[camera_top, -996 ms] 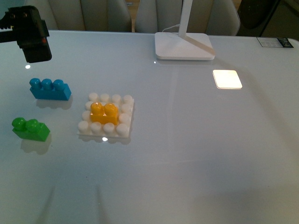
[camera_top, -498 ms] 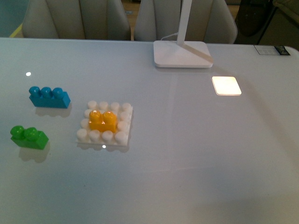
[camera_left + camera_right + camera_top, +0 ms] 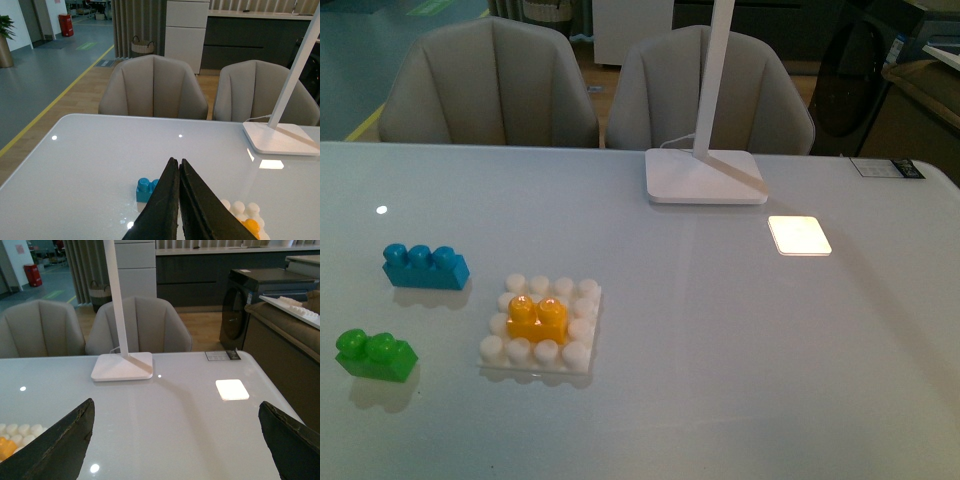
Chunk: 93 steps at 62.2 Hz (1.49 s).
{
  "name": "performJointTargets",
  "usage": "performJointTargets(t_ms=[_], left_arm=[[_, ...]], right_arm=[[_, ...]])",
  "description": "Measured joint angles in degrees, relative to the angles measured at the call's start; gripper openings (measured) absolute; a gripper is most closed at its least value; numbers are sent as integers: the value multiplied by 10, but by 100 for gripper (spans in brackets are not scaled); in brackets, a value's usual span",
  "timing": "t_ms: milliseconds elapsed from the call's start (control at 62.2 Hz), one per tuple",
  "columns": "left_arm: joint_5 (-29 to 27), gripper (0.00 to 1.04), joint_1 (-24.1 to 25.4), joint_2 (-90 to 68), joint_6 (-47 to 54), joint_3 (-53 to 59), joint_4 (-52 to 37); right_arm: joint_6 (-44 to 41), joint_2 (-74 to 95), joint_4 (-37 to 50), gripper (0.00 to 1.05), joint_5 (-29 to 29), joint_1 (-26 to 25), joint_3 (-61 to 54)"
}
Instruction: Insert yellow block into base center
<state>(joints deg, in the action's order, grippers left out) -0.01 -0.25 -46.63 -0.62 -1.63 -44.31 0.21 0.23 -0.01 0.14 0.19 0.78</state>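
Observation:
The yellow block point(image 3: 538, 318) sits upright in the middle of the white studded base point(image 3: 582, 352) on the table's left half, studs up. Neither arm shows in the front view. In the left wrist view my left gripper point(image 3: 178, 161) is shut with nothing in it, raised above the table; part of the base point(image 3: 239, 207) and a bit of the yellow block point(image 3: 251, 226) show beside its fingers. My right gripper point(image 3: 175, 412) hangs wide open over bare table, with the base point(image 3: 21, 430) and the yellow block point(image 3: 5, 447) at that view's edge.
A blue three-stud brick point(image 3: 424, 267) and a green two-stud brick point(image 3: 374, 355) lie left of the base. A white lamp foot point(image 3: 705, 176) with its stem stands at the back middle, a bright light patch point(image 3: 799, 235) to its right. Two chairs stand behind the table.
The left arm's dark gripper, at the top left a second ago, has left the front view. The view itself has tilted up, showing the chairs. The blocks and base stay put.

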Motion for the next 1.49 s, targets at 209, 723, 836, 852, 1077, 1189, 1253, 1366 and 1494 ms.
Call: performJointTargets(t_ms=[209,723,836,852,1077,1189,1253,1366,1494], left_arm=[[0,3,0,94,0,9,83],[0,3,0,271,0,9,247],[0,3,0,299,0,9,276],[0,3,0,301,0,9,278],[0,3,0,344,0,9,321],[0,3,0,361,0,9,337],[0,3,0,388,0,9,373],[0,3,0,457,0,9,439],[0,3,0,462,0,9,442]], right_arm=[[0,0,0,96,0,0,0],[0,0,0,96,0,0,0],[0,0,0,96,0,0,0],[0,0,0,96,0,0,0],[0,0,0,96,0,0,0],[0,0,0,96,0,0,0],[0,0,0,96,0,0,0],[0,0,0,96,0,0,0],[0,0,0,96,0,0,0]])
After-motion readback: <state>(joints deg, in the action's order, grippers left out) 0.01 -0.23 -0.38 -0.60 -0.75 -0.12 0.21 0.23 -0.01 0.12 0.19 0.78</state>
